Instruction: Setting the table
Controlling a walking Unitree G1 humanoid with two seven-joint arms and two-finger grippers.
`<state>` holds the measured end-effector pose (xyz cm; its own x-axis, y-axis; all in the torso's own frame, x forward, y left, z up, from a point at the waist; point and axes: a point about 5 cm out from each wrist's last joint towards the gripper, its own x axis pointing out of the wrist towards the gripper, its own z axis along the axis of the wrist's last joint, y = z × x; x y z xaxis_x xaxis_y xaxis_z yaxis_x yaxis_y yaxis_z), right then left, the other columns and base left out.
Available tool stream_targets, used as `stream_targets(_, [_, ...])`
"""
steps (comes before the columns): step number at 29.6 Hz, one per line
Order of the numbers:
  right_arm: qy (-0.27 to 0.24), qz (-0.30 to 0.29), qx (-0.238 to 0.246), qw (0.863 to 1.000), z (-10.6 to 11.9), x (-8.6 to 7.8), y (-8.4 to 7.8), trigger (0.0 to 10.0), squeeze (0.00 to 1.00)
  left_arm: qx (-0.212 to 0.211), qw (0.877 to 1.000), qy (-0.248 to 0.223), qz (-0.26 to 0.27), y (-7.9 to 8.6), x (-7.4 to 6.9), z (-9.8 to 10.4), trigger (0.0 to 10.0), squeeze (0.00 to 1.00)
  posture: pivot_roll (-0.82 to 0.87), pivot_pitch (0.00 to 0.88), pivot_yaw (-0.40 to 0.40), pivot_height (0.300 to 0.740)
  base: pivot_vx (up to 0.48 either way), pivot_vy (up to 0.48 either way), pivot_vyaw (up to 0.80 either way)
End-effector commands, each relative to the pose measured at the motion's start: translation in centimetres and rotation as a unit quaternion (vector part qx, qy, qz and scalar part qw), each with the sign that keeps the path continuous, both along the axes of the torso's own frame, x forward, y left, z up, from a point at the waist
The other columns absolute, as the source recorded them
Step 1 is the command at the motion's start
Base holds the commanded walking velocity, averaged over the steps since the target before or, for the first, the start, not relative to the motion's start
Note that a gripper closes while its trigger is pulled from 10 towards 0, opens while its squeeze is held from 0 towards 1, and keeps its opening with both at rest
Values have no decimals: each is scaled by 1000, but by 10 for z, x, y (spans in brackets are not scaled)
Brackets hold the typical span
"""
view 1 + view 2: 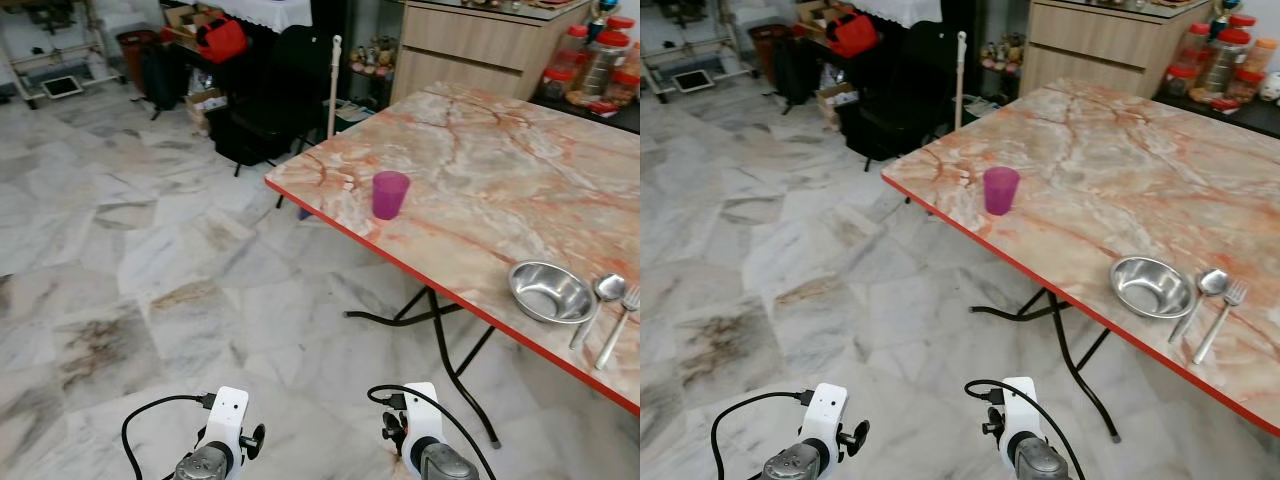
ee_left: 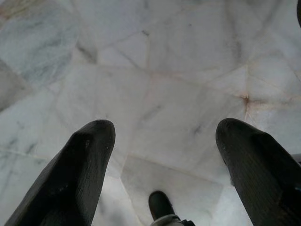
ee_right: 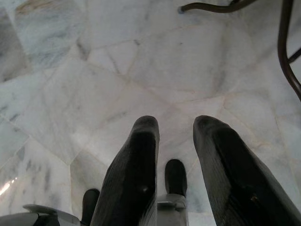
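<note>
The table (image 1: 480, 190), a marble-patterned folding top with a red edge, is standing ahead and to the robot's right, with neither claw near it. The left gripper (image 2: 160, 141) is hanging low over the pale floor tiles (image 1: 150, 260), fingers spread wide and holding nothing. The right gripper (image 3: 175, 141) is also hanging empty, its fingers parted by only a narrow gap, with the table's black leg (image 3: 287, 52) just beyond it. Outward on the table, a purple cup (image 1: 390, 194) is standing upright near the corner closest to the robot. Well along the red edge from it, a steel bowl (image 1: 549, 291) is sitting with a spoon (image 1: 601, 297) and a fork (image 1: 620, 322) just beside it on the side away from the cup. The step in hand looks like the approach. Doing it well probably means closing in square to the red edge before raising an arm, and watching the splayed leg underfoot.
</note>
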<state>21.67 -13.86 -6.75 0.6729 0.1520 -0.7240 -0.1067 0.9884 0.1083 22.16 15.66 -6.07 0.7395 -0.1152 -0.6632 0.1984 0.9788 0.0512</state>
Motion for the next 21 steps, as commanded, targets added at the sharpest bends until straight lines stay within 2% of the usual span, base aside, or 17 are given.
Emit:
stream_targets(1, [3,-2,-2,1000,0,0,0,10000,0,3,1000,-4,-3,1,1,1,10000,0,106,0,20,740,0,0,-706])
stream_targets(7, [2,-2,-2,1000,0,0,0,10000,0,1,1000,-2,2,1,2,1,10000,0,106,0,20,740,0,0,-706])
stream_targets(13, [1,-2,-4,1000,0,0,0,10000,0,3,1000,1,5,3,2,1,10000,0,107,0,20,740,0,404,-706])
stream_targets(21, [-1,-6,-7,1000,1,1,-1,10000,0,4,1000,-2,0,2,3,2,10000,0,102,0,23,740,0,0,-708])
